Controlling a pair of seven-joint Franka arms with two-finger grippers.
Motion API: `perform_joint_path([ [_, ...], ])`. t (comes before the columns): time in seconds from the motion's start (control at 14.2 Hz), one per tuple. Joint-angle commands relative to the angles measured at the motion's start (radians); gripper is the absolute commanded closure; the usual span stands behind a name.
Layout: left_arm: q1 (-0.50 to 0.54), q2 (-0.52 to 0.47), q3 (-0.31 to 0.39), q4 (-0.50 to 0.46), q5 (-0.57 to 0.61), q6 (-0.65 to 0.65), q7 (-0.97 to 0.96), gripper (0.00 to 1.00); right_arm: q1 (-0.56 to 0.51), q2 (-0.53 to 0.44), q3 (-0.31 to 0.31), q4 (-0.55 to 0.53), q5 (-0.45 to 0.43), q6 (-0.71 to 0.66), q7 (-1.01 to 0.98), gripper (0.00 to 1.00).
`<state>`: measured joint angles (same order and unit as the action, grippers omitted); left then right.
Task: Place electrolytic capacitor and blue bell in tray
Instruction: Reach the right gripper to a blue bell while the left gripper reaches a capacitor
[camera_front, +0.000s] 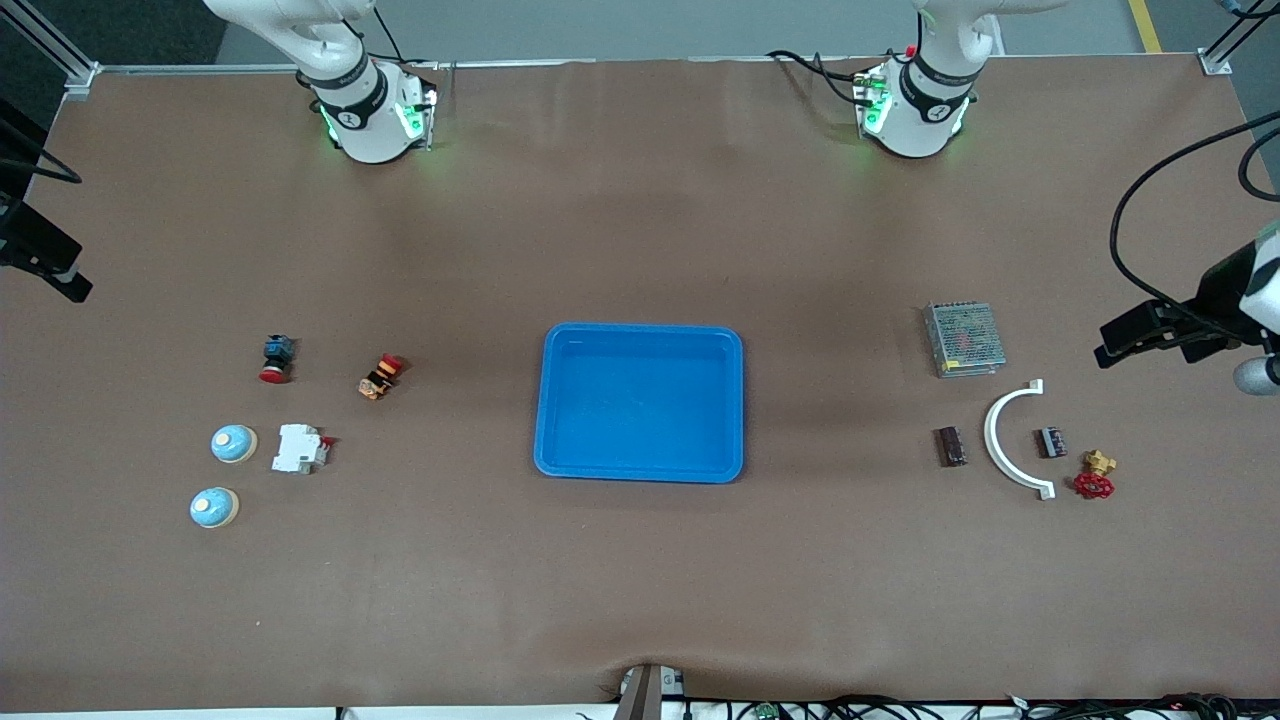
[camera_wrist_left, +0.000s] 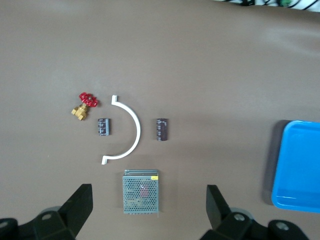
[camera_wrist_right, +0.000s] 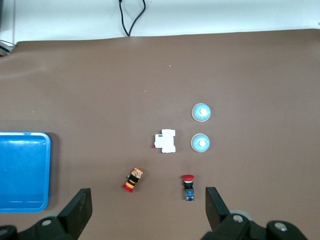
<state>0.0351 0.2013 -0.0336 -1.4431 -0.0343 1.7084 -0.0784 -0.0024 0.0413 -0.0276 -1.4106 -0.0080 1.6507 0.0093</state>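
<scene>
The blue tray (camera_front: 640, 470) lies empty in the middle of the table and also shows as the tray (camera_wrist_left: 297, 170) and the tray (camera_wrist_right: 22, 170) in the wrist views. Two blue bells (camera_front: 234, 443) (camera_front: 213, 508) sit toward the right arm's end. Two dark capacitors (camera_front: 950, 446) (camera_front: 1051, 441) lie toward the left arm's end, either side of a white arc. My left gripper (camera_wrist_left: 148, 195) hangs open and empty high over a mesh box, with the capacitors (camera_wrist_left: 161, 129) in its view. My right gripper (camera_wrist_right: 147, 196) hangs open and empty high over two push buttons, with the bells (camera_wrist_right: 200, 143) in its view.
A metal mesh box (camera_front: 963, 338), a white curved piece (camera_front: 1047, 490) and a brass valve with a red handle (camera_front: 1095, 478) lie by the capacitors. A white breaker (camera_front: 300, 449) and two red-capped push buttons (camera_front: 276, 358) (camera_front: 381, 376) lie by the bells.
</scene>
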Motion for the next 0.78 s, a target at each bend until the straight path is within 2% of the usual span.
perform_joint_path([
  [0.0,0.008,0.082,-0.002,0.02,-0.019,0.003,0.0,0.0,-0.031,0.02,0.003,-0.107,-0.032,0.116,-0.008,0.0],
  [0.14,-0.001,0.11,-0.002,0.015,-0.015,0.066,-0.007,0.0,-0.041,0.043,0.003,-0.215,-0.032,0.22,-0.006,0.0],
  [0.49,0.028,0.196,0.0,0.017,-0.015,0.114,0.012,0.0,-0.059,0.195,0.003,-0.215,-0.035,0.253,-0.002,0.0],
  [0.71,0.031,0.259,0.0,0.015,0.065,0.168,0.012,0.0,-0.083,0.27,0.003,-0.223,-0.033,0.314,-0.008,0.0],
])
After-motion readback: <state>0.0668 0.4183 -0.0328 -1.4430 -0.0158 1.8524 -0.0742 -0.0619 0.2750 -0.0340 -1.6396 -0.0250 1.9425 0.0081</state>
